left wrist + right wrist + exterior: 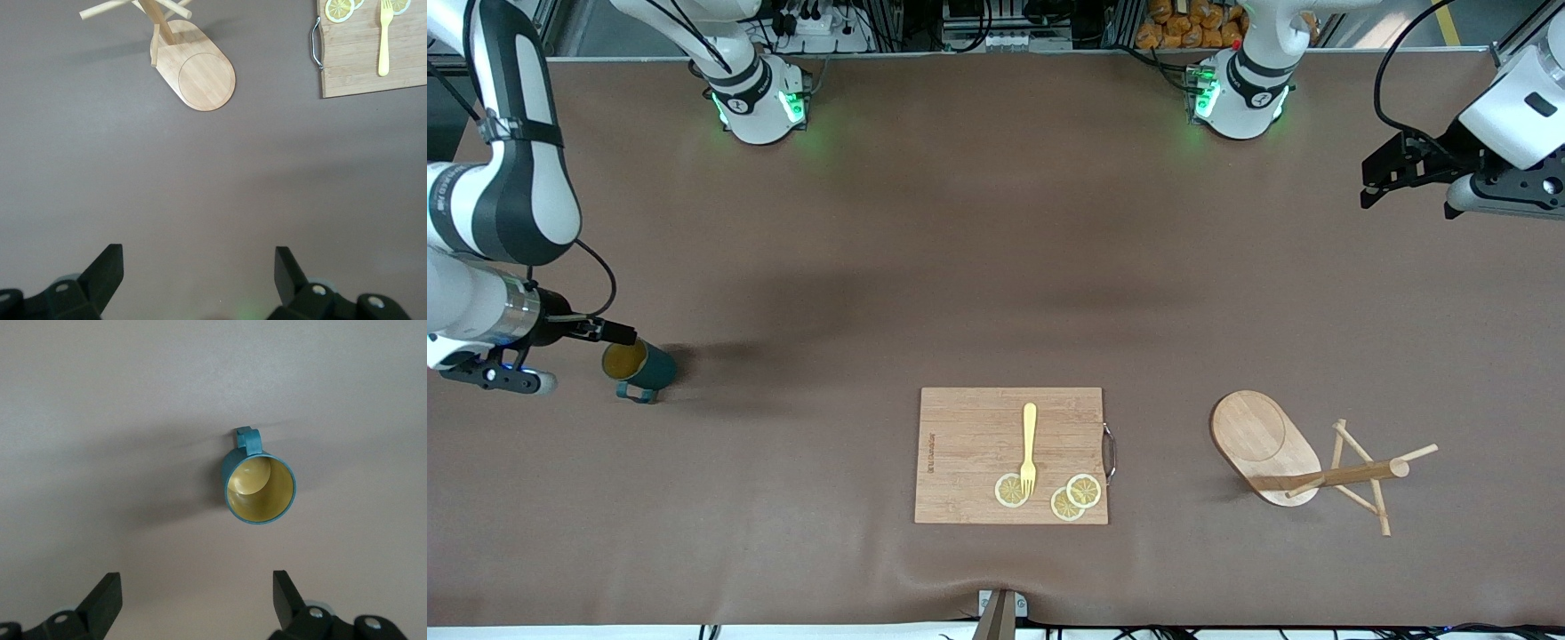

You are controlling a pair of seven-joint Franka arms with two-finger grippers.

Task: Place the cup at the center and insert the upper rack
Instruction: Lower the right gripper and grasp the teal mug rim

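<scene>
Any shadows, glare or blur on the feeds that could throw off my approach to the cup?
Front view: the cup casts a long soft shadow toward the table's middle; the cutting board is evenly lit, no glare. Right wrist view: cup sharp, faint shadow beside it, right gripper fingers open and dark at the frame edge. Left wrist view: upper rack crisp, left gripper open.

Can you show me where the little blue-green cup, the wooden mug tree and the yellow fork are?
cup [260, 487]: right wrist view, on its yellow inside.
mug tree [1263, 436]: front view, on its oval base.
fork [1029, 436]: front view, on its handle, lying on the cutting board [969, 444].
</scene>
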